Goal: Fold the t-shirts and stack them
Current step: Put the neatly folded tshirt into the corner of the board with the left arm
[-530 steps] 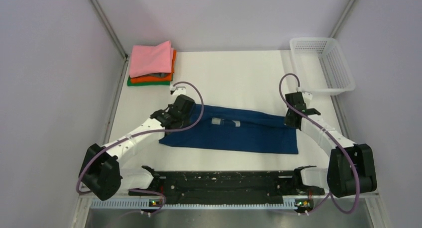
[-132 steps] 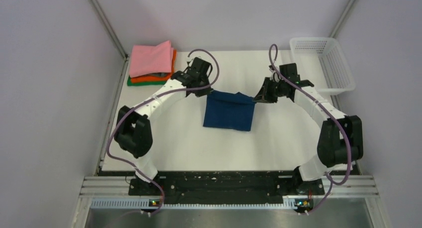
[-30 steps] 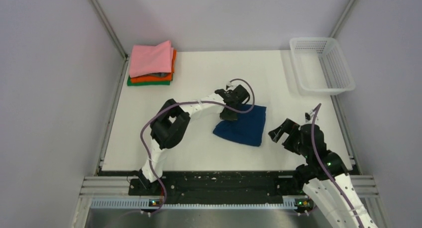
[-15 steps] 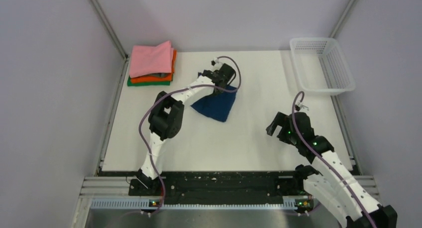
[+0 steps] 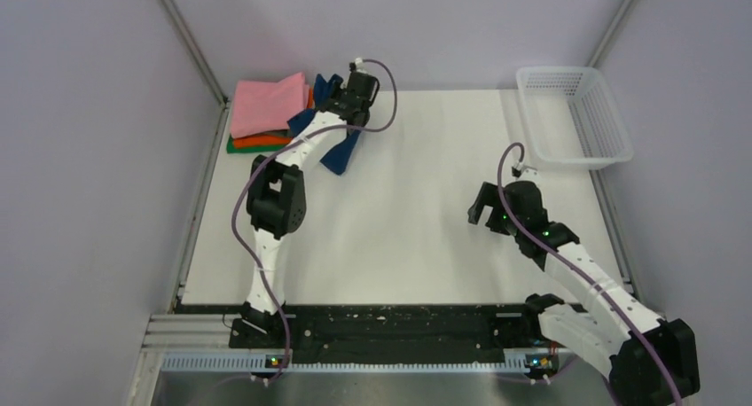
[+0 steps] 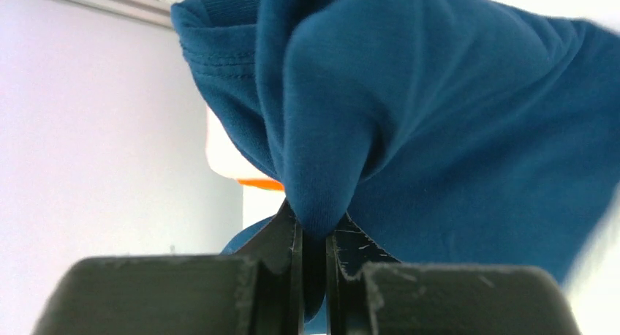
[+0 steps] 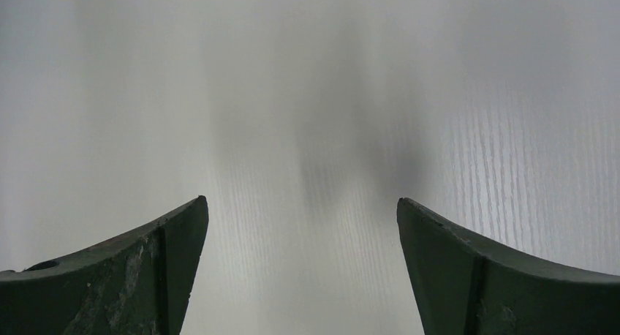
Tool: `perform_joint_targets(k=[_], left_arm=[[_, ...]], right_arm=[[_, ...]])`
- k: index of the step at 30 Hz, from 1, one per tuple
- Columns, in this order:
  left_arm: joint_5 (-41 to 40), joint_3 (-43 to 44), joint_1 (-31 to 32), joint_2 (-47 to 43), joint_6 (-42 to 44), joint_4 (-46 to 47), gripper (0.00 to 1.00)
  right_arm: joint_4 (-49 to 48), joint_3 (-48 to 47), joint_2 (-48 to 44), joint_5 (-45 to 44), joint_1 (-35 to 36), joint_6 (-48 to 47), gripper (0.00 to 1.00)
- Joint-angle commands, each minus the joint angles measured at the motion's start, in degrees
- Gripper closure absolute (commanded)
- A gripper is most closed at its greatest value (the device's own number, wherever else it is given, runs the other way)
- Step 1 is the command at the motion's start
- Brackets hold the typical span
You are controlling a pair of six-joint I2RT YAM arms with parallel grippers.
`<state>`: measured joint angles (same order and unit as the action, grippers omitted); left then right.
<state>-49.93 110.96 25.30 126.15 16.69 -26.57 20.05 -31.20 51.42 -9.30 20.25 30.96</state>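
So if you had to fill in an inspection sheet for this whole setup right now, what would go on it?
Surface: white table, nothing seen spilled on it.
Job's things: navy shirt hangs bunched beside the far-left stack. The stack is folded, with the pink shirt on top, then a grey shirt, then the orange shirt, and the green shirt at the bottom.
Clutter: white mesh basket at the far right, nothing seen inside.
Grippers: left pincer shut on the navy shirt; right pincer open, holding nothing, over bare table.
Cables: purple cables loop along both arms, nothing seen snagged.
Surroundings: pale walls around the table, metal posts in the far corners.
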Motion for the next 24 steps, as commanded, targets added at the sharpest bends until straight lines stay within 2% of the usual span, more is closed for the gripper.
perform_joint_targets(k=[1,6,16,24], left_arm=[[0.2,9.2,-3.2,-1.3,8.1,7.5,1.00],[3.1,12.5,-5.8,-1.1,10.1,9.2,1.00],[8.0,17.9,-9.5,-3.8,9.5,9.6,1.00],[7.5,19.2,-13.3,-2.2,7.7,8.8,1.00]], right_arm=[[-6.2,-1.8,2.1,0.4,0.2,-0.9,0.01],[-10.1,-2.4,6.7,2.8,0.2,0.5,0.01],[-10.6,-4.7,13.6,4.0,0.2,0.1,0.01],[-9.9,-5.6,15.6,3.8,-0.1,-0.1,0.01]])
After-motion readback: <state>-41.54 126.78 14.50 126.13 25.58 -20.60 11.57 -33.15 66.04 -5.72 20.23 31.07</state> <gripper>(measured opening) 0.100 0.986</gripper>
